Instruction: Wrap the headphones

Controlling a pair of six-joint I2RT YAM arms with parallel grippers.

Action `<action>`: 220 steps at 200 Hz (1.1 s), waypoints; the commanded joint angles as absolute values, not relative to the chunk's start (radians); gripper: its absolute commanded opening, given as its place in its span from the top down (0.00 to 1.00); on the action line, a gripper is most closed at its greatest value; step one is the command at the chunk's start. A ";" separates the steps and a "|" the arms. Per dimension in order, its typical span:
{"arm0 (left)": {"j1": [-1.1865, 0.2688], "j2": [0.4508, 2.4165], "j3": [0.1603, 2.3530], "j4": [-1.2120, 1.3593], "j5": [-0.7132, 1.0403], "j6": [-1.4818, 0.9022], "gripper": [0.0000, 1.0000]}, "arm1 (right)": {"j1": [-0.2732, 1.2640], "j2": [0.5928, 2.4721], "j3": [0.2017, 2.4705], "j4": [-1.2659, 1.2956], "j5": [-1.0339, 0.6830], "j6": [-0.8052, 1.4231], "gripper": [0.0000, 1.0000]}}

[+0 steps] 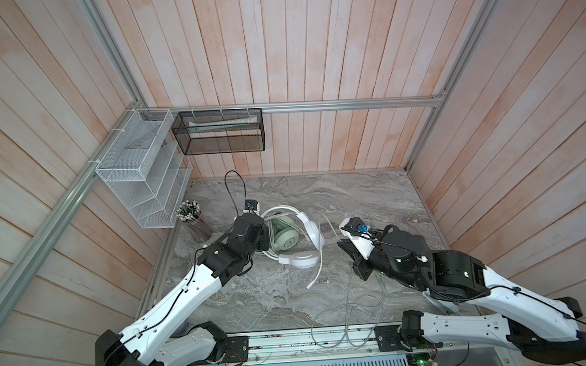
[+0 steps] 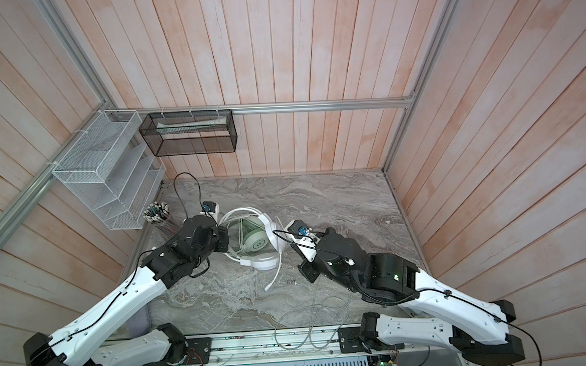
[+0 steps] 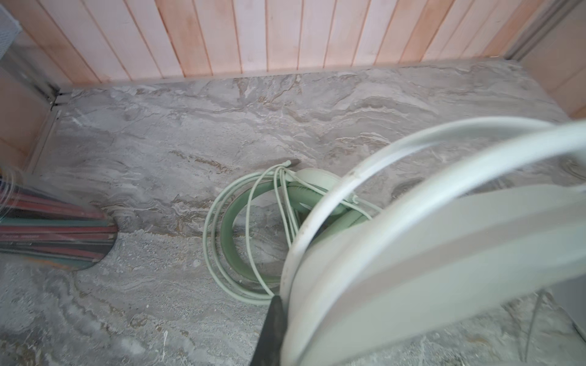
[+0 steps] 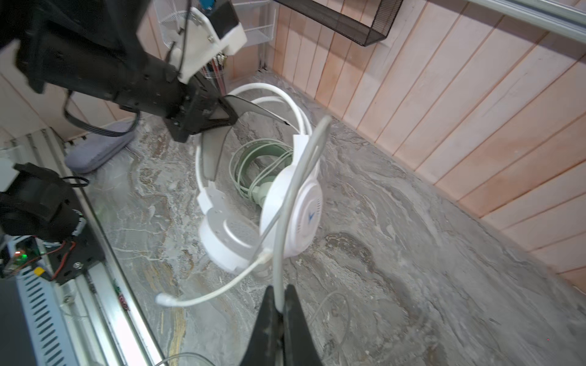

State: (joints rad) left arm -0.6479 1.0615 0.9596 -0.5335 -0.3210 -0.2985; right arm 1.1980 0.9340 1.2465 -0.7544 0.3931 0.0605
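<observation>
White plastic over-ear headset with a mic boom (image 1: 301, 258) stands mid-desk, with the pale mint green headset (image 1: 285, 238) and its coiled cord nested within its headband. Left claw (image 4: 241, 115) is clamped on the white headband. The right claw (image 4: 279, 309) pinches tight the thin pale grey cable (image 4: 296, 190), which runs toward the earcup at its 9 o'clock. Loose loops (image 1: 351, 310) trail to 6 o'clock over the marble desk (image 1: 370, 201) edge, nearer the right arm. Bare room lies from 12 to 3 o'clock.
</observation>
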 commanded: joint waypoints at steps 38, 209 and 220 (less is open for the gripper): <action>-0.659 0.917 0.898 -0.409 -0.080 -0.199 1.00 | 1.064 1.058 1.376 -0.749 0.384 -0.074 1.00; -0.667 0.896 1.019 -0.483 0.191 -0.340 1.00 | 0.777 1.137 1.131 -0.361 0.150 -0.043 1.00; -0.666 0.888 1.038 -0.483 0.198 -0.360 1.00 | 0.771 1.120 1.092 -0.327 0.137 -0.031 1.00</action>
State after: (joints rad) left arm -0.6624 0.9253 0.9623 -0.5354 0.1104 -0.2771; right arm 0.7822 1.1492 1.1454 -0.4381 0.1711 -0.0784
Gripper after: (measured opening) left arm 0.082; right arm 0.068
